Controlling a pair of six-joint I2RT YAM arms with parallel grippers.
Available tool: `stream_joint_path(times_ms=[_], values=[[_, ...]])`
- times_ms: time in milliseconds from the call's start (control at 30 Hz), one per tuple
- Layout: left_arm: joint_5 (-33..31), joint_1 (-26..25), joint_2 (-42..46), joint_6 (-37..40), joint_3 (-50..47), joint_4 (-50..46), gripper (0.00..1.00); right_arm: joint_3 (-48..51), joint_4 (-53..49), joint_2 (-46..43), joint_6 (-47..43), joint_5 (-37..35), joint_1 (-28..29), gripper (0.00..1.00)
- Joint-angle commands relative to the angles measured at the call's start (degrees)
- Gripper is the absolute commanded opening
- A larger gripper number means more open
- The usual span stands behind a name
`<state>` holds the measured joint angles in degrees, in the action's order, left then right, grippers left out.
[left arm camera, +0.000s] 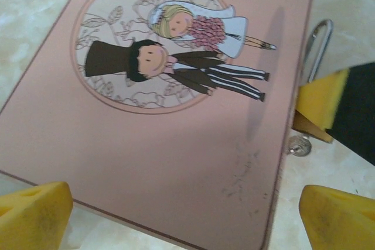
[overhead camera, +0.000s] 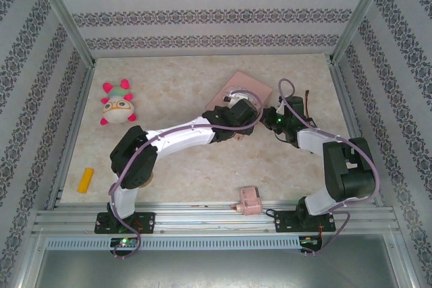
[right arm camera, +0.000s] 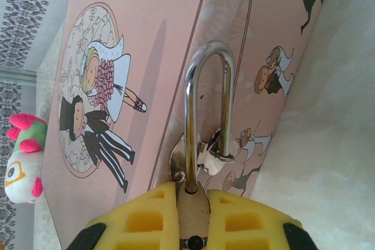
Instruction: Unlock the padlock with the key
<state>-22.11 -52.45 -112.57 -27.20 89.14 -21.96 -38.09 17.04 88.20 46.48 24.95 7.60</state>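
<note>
The right gripper (right arm camera: pixel 193 221) is clamped on the padlock (right arm camera: pixel 192 202) at bottom centre of its wrist view, shackle running straight up-frame through the pink box's (right arm camera: pixel 146 39) hasp; the left gripper (left arm camera: pixel 184 221), jaws wide and empty, hovers over the lid, the padlock lying at that frame's right edge.

Marble-look table (overhead camera: pixel 196 181): pink tin (overhead camera: pixel 248 83), plush toy (overhead camera: pixel 116 104), yellow block (overhead camera: pixel 86 180).
</note>
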Motion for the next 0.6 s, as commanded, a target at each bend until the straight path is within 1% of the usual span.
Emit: stream_joint_path(times_ms=[0, 167, 333, 567], values=[[-0.71, -0.73, -1.65, 3.73, 1.75, -3.44, 0.99, 0.93, 3.35, -2.46, -0.71, 1.15, -0.5, 0.0], [-0.53, -0.9, -3.44, 4.65, 2.3, -4.84, 0.99, 2.18, 3.34, -3.07, -0.56, 1.06, -0.56, 0.0], [-3.36, -0.95, -5.91, 5.67, 3.65, -8.16, 0.99, 2.32, 3.18, -2.34, -0.8, 1.27, -0.61, 0.0], [-6.46, -0.27, -6.22, 2.82, 1.59, -11.93, 0.99, 2.33, 3.18, -0.95, -0.33, 1.59, -0.56, 0.0]])
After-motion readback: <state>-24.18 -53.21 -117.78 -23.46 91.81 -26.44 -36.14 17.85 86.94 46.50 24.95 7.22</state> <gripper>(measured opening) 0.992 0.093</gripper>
